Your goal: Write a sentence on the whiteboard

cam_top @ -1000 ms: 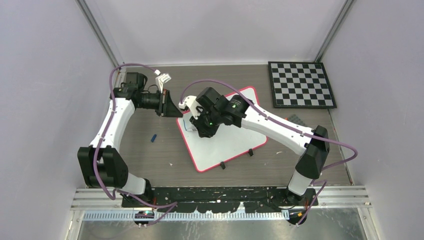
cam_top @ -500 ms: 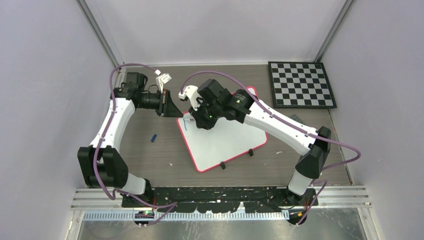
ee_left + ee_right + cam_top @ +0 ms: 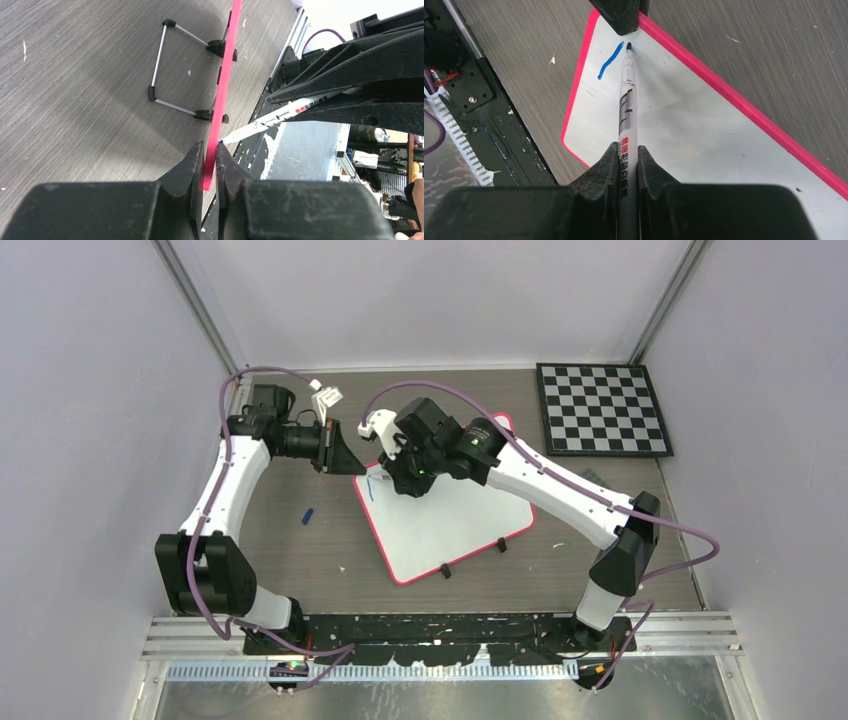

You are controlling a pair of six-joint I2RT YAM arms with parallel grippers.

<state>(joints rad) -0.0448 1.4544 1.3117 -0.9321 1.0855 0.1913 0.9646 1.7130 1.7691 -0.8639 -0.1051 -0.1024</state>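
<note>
The whiteboard [image 3: 455,525] is held up over the table with a red-pink rim and two black clips [image 3: 472,558] on its near edge. My left gripper [image 3: 356,462] is shut on the board's far left corner; the left wrist view shows the rim [image 3: 225,75] pinched between its jaws [image 3: 209,150]. My right gripper [image 3: 628,150] is shut on a white marker [image 3: 628,110], whose blue tip [image 3: 628,46] is at the board by that corner. One short blue stroke [image 3: 610,61] is beside the tip. No words of the sentence show.
A black-and-white checkerboard [image 3: 603,408] lies at the far right. A small blue cap [image 3: 308,515] lies on the table left of the board. The board's wire stand [image 3: 160,65] shows underneath. The arm mounting rail [image 3: 450,625] runs along the near edge.
My right gripper has moved with the marker up the board toward its far left corner, and the short blue stroke now shows there. The left gripper has not moved.
</note>
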